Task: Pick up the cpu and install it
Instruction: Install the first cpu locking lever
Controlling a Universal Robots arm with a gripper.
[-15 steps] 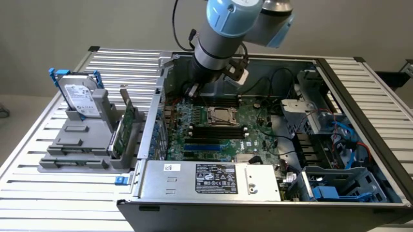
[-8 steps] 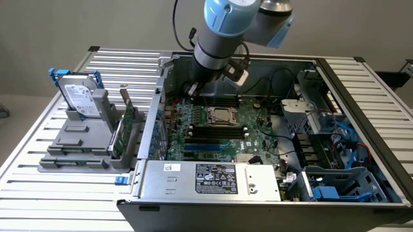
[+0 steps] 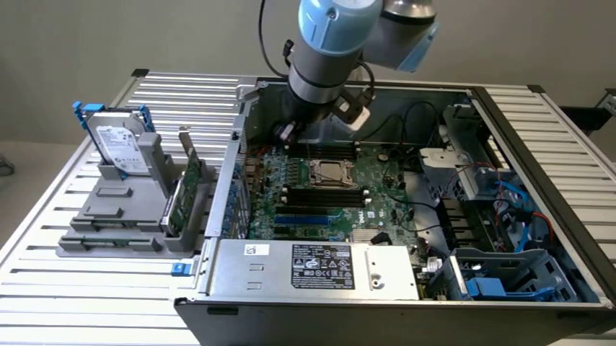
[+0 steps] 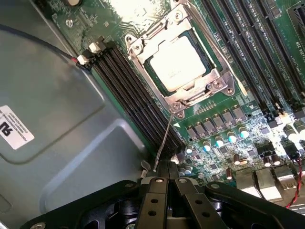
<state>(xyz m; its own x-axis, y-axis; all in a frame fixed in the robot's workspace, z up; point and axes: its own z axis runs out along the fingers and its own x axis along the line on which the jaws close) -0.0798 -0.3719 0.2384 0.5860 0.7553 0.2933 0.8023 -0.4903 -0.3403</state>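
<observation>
The cpu [image 4: 177, 62], a small square chip with a pale silver top, lies flat in the motherboard socket, and the silver metal socket frame [image 4: 193, 98] sits closed around its edges. In the exterior view the cpu [image 3: 330, 171] is at the middle of the board inside the open computer case. My gripper [image 4: 167, 168] is shut, with its black fingers together just above the board, a short way from the socket's corner. The thin wire socket lever [image 4: 164, 138] runs from that corner to a point beside my fingertips. I cannot tell whether they touch it. My gripper [image 3: 286, 133] hangs near the case's back wall.
Black memory slots [image 4: 133, 95] flank the socket. A grey metal case wall [image 4: 57, 119] lies beside my gripper. The power supply [image 3: 313, 268] fills the case front. A hard drive [image 3: 120, 148] with a blue bracket stands on a grey holder at the exterior view's left.
</observation>
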